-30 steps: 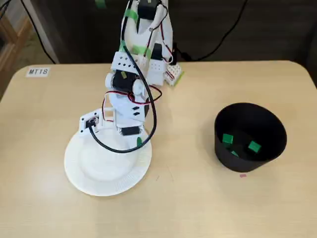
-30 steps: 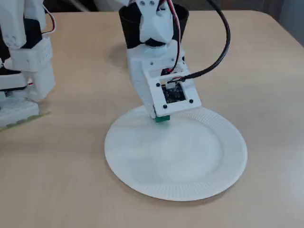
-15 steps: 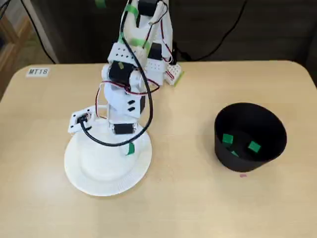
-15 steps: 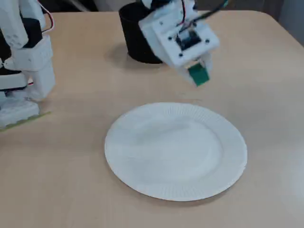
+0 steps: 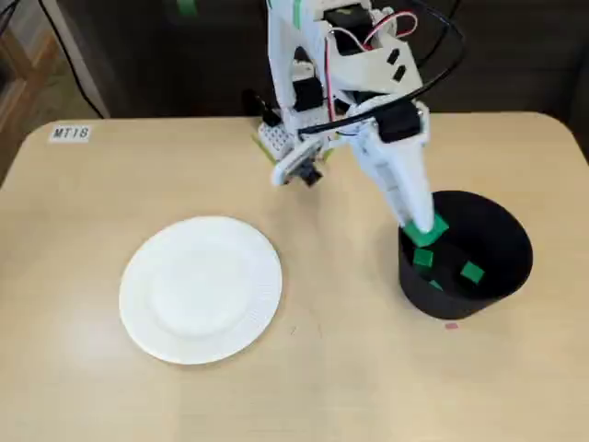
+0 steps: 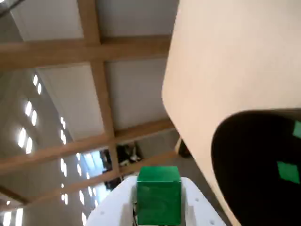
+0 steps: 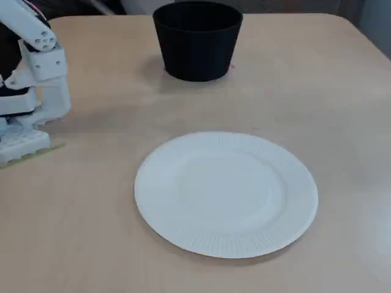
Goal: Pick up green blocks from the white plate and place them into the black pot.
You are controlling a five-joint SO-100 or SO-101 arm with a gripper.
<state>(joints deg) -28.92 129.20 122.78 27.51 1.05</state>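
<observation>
Hanging over the black pot (image 5: 460,307), a green block (image 6: 159,195) is clamped across flat faces by the gripper (image 5: 423,230); probably light, rigid.

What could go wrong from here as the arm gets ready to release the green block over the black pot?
1. The green block, held in the gripper, appears in a fixed view to hang over the left rim of the black pot rather than its centre. Released here, it might clip the rim and fall onto the table.
2. The gripper looks close to that rim, so lowering it could nudge the pot.
</observation>
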